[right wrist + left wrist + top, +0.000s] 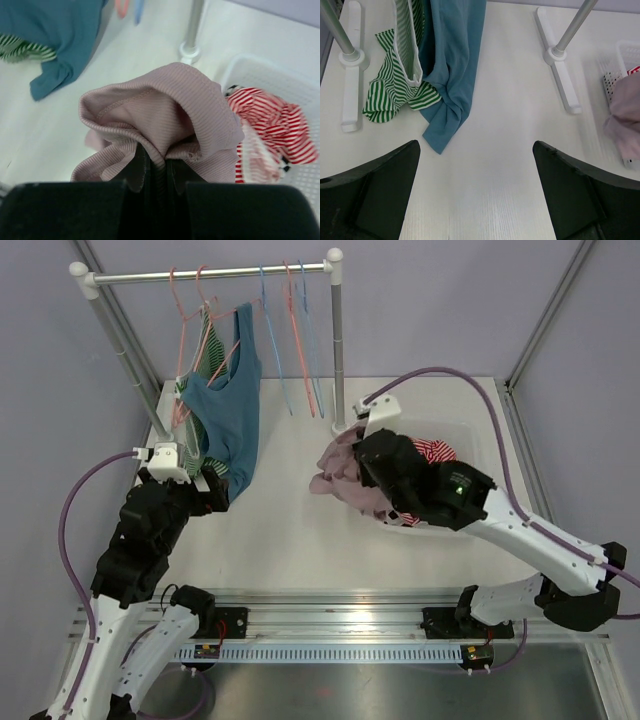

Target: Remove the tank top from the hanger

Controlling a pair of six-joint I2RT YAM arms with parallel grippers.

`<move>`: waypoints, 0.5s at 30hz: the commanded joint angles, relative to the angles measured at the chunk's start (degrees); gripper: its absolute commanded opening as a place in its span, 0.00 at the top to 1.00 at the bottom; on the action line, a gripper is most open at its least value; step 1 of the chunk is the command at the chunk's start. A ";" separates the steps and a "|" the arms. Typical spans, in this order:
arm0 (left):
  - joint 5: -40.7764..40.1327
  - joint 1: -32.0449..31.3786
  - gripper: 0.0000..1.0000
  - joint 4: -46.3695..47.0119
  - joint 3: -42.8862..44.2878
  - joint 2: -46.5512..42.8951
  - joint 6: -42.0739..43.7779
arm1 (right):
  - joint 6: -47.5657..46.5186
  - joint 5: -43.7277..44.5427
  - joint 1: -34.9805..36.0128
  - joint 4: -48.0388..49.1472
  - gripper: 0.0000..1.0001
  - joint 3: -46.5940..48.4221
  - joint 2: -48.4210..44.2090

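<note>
- Top view: the blue tank top (pixel 233 400) hangs from a pink hanger (pixel 188 315) on the rail (pixel 210 276), beside a green-striped garment (pixel 205 355). Its lower end drops to just ahead of the left gripper (pixel 212 483). The right gripper (pixel 352 476) is well off to the side, its tips buried in a pink garment (pixel 333 462) up by the left rim of the basket (pixel 478 440).
- Left wrist view: the left gripper's (pixel 475 150) jaws stand wide apart and hold nothing. The blue tank top's (pixel 455 60) hem hangs above the table (pixel 520 125), ahead of the jaws and toward their left finger, touching neither.
- Right wrist view: the right gripper's (pixel 155 167) jaws are pinched together on a fold of the pink garment (pixel 165 105), which bunches up directly over them. The basket (pixel 260 70), with a red-striped garment (pixel 272 120) in it, sits ahead and to the right.
- Judgement: the blue top is not yet off its hanger. The left jaws likely need to advance, close on the fabric, and draw it down so the straps slip free without dragging the hanger along.
</note>
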 commanded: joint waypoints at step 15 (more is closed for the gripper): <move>-0.77 -0.20 0.01 4.05 -0.62 -1.21 -0.69 | -2.60 -23.15 -40.51 8.65 1.00 -9.86 6.56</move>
